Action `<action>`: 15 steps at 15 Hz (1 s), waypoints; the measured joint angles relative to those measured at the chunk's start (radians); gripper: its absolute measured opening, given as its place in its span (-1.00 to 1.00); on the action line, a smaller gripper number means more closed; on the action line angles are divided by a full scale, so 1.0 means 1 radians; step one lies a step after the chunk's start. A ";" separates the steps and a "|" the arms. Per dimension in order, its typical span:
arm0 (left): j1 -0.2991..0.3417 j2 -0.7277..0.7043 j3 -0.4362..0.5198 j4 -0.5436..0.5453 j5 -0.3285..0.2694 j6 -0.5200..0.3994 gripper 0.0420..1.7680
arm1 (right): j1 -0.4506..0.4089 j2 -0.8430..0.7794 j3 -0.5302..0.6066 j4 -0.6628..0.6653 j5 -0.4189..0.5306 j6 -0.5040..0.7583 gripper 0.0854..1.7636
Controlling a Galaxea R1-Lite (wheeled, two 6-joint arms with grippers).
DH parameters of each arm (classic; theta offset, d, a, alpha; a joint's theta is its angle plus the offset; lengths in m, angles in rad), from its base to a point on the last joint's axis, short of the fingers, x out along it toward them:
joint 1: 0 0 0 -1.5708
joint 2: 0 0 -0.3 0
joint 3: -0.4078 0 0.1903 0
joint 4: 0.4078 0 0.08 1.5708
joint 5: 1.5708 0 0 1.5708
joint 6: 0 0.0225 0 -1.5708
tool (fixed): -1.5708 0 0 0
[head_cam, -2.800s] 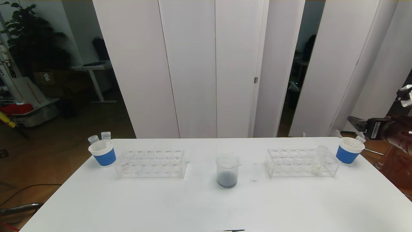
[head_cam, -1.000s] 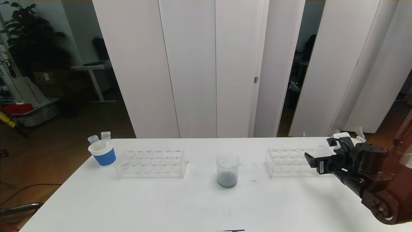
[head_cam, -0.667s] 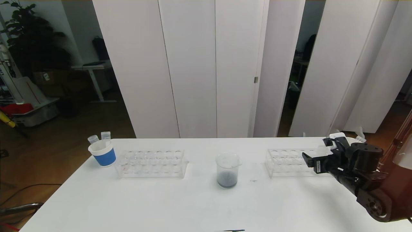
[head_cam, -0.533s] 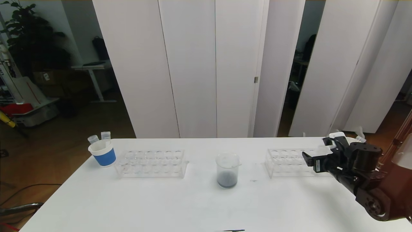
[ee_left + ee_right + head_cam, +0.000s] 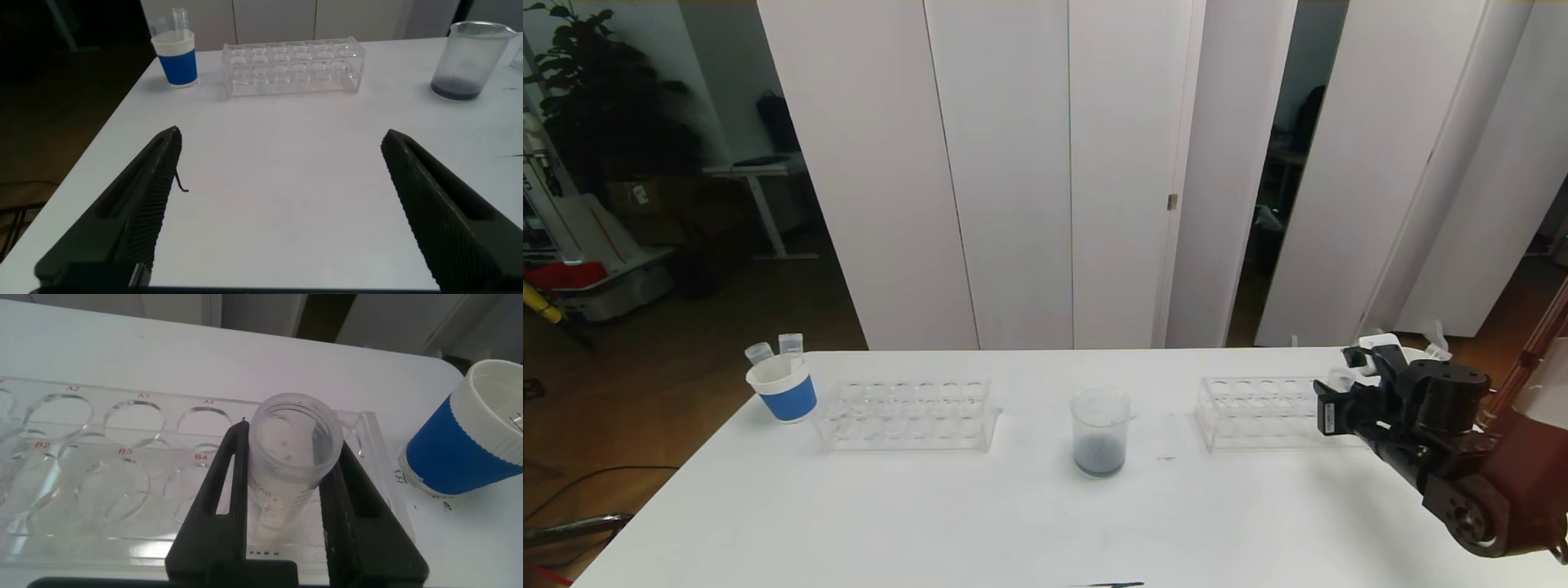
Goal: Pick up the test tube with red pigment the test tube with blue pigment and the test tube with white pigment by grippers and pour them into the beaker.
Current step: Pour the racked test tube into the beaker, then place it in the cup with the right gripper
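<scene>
My right gripper [image 5: 1339,385] is shut on the test tube with white pigment [image 5: 282,498], which stands upright in the far-right end of the right clear rack [image 5: 1258,412]. In the right wrist view the two black fingers [image 5: 225,490] press both sides of the tube, and pale pigment lies at its bottom. The beaker [image 5: 1101,433] stands at the table's middle with dark bluish-grey pigment in its bottom; it also shows in the left wrist view [image 5: 470,61]. My left gripper [image 5: 282,139] is open and empty over the near left of the table. No tube with blue or red pigment shows.
A second clear rack [image 5: 907,412] stands left of the beaker. A blue-and-white paper cup [image 5: 786,392] with two clear tubes stands at the far left. Another paper cup [image 5: 470,429] stands just right of the right rack, behind my right gripper.
My right arm came in from the far right to the right rack's end. Its fingers, open half a second ago, have closed on the tube with white pigment.
</scene>
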 joint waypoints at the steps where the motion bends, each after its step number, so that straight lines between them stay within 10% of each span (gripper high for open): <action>1: 0.000 0.000 0.000 0.000 0.000 0.000 0.97 | -0.002 0.000 0.000 0.000 0.000 0.000 -0.41; 15: 0.000 0.000 0.000 0.000 0.000 0.000 0.97 | -0.010 -0.084 -0.115 0.002 0.051 0.073 -0.41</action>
